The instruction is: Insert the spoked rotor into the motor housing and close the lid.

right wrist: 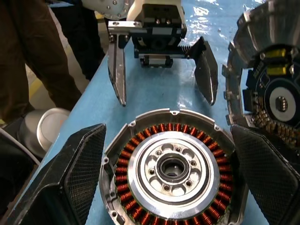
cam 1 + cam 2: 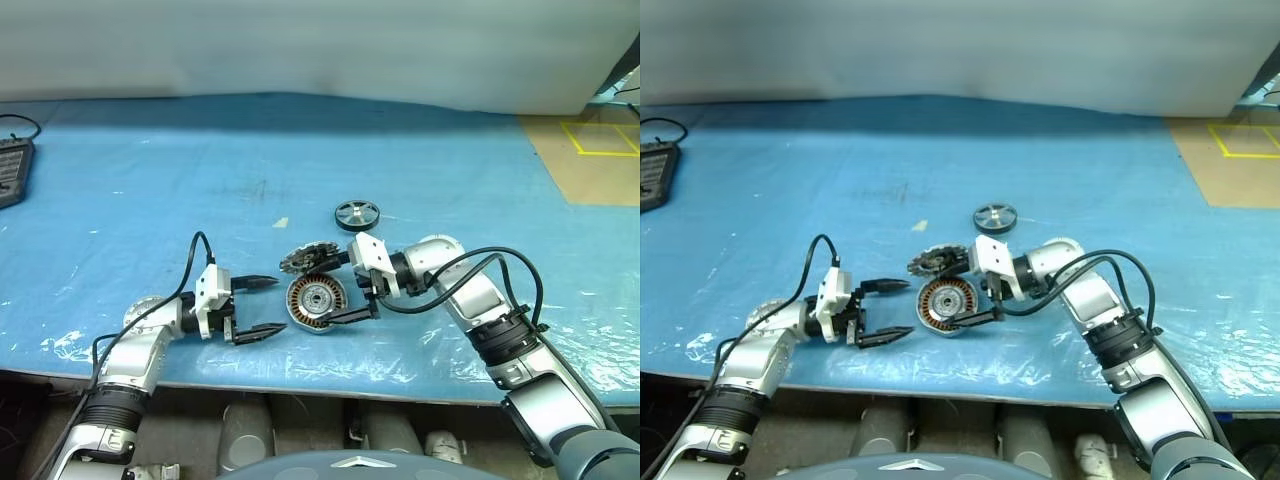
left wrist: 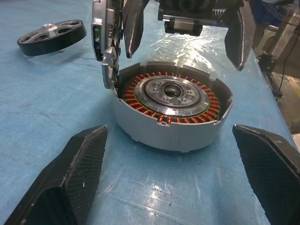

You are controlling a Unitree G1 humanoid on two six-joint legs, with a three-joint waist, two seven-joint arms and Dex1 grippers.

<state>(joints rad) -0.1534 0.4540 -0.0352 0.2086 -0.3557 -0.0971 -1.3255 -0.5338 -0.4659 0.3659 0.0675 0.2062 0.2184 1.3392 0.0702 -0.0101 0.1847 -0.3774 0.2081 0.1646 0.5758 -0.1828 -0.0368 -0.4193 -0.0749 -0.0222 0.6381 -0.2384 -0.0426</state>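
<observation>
Your round silver motor housing (image 2: 315,303) with copper windings sits on the blue table (image 2: 150,190), its finned silver-grey lid (image 2: 305,258) propped open to admit the dark-rimmed spoked rotor (image 2: 357,214) lying nearby, while the left gripper (image 2: 258,307) and right gripper (image 2: 345,288) flank it, fingers spread wide, holding nothing.

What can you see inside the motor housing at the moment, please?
Inside the motor housing: a ring of copper windings around a silver central hub. The spoked rotor lies apart on the table; the lid stands open.

Motor housing (image 1: 171,171): silver shell, copper-orange windings, shiny hub. Spoked rotor (image 2: 357,214): dark rim, silver spokes. Lid (image 2: 305,259): silver-grey, toothed rim. Desk (image 2: 150,180): blue cover. Claw fingers (image 3: 75,173): black, mesh-textured.
</observation>
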